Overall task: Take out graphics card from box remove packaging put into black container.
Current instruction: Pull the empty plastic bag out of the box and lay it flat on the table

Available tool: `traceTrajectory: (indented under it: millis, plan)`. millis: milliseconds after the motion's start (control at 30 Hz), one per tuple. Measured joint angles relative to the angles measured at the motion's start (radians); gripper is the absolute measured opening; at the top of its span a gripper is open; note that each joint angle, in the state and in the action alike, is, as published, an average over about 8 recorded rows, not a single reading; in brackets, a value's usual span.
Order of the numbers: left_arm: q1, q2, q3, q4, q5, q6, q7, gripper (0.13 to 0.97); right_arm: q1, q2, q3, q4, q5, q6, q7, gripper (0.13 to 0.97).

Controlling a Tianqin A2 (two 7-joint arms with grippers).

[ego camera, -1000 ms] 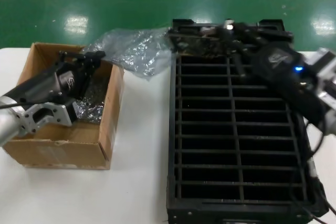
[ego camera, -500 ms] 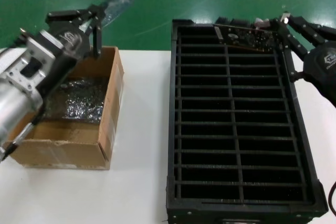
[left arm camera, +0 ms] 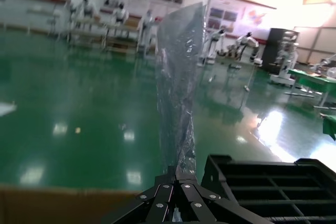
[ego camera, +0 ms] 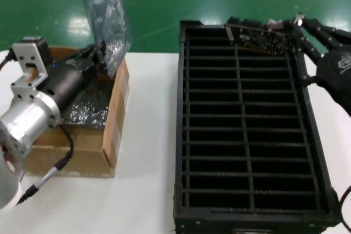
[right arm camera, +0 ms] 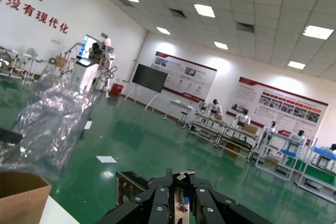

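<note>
Packaging now hangs over box from left hand.

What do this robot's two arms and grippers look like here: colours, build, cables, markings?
The left arm has a brushed silver cylindrical segment, a silver bracket on top, then a black wrist section; a thin black cable with a plug hangs below it. The left gripper has slim black linkage fingers with small silver screws. The right gripper is black too, behind it a rounded black housing bearing a pale logo.
</note>
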Motion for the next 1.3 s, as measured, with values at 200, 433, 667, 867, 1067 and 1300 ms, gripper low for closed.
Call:
traceTrajectory:
  millis: [200,433,667,867,1067,1300]
  plan:
    - [-0.1,-0.001,0.153,-0.001,-0.033,-0.056,-0.123,0.139,-0.018,-0.051,0.042,-0.017,0.034,-0.029,-0.059,0.179]
    - [-0.14,0.05,0.248,0.016,-0.039,-0.081,-0.17,0.139,-0.05,-0.089,0.087,-0.021,0.064,-0.048,-0.109,0.179]
    - [-0.113,0.097,0.266,0.035,-0.04,-0.11,-0.138,0.139,-0.08,-0.089,0.106,-0.004,0.061,-0.034,-0.11,0.179]
    - [-0.07,0.102,0.268,0.012,-0.04,-0.164,-0.103,0.139,-0.08,-0.109,0.122,-0.019,0.072,-0.046,-0.133,0.179]
    - [-0.02,0.093,0.269,-0.03,-0.04,-0.207,-0.08,0.139,-0.06,-0.137,0.128,-0.054,0.089,-0.074,-0.163,0.179]
    - [0.022,0.091,0.269,-0.057,-0.04,-0.227,-0.057,0.139,-0.035,-0.164,0.129,-0.091,0.103,-0.102,-0.189,0.179]
